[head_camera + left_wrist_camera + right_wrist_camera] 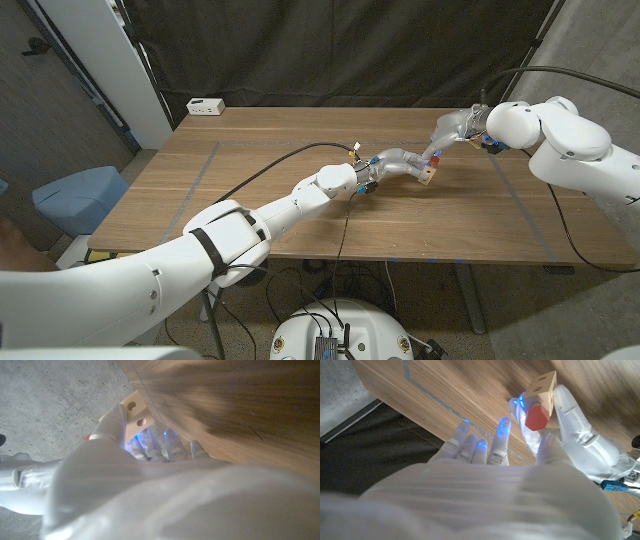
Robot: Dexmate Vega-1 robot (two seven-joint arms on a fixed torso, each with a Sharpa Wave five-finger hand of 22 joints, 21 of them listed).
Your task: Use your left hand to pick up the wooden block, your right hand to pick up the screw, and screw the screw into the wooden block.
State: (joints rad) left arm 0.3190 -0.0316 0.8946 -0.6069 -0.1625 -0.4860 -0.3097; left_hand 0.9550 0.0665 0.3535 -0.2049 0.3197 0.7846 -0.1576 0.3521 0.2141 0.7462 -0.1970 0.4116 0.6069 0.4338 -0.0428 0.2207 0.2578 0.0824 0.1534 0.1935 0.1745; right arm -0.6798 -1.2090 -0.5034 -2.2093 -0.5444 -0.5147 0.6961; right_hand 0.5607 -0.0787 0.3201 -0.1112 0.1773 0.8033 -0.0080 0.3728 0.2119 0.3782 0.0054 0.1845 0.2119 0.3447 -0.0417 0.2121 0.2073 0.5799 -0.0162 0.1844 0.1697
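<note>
1. Black curtains are hanging behind the wooden bench [250,190], and a white power strip [205,106] is lying near its far left corner.
2. We are holding the wooden block [428,176] in our left hand [395,165], lifted just above the bench top at mid-right; in the left wrist view the block [134,412] is showing two round holes, with our fingers [112,425] wrapping its side.
3. Our right hand [455,130] is meeting the block from the far side. In the right wrist view a red screw head [537,417] is sitting against the block's face [544,387], right at our thumb tip [551,442], while the other fingers [502,435] are spreading apart.
4. We are judging that the thumb is pinching or pressing the screw, though the exact contact is too blurred for us to be sure.
5. Both pick-ups are looking done; we are reading this as the insertion or early turning step.
6. Next, we are expecting to need a steady left grip, the screw kept square to its hole, and small twisting turns from the right fingertips without letting the head slip.
</note>
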